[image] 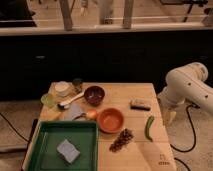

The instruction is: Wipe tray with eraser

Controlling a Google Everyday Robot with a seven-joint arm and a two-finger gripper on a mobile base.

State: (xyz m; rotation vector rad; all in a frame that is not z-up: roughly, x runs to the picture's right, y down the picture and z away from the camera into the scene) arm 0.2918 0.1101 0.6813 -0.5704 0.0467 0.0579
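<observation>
Tray (49,141) front-L on table (125,93), sponge (67,150) inside; bowl (110,120) R of it; gripper (169,117) by table's R edge.

Dim warm light, darkness behind, pale jaws right of table (125,93)

Lab: glass partition (95,12), robot's end effector (169,116) hanging beside wooden table (125,94).

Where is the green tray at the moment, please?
In the camera view the tray lies at the lower left, on the table's near corner beside the orange bowl; the gripper hangs by the table's right edge.
</observation>
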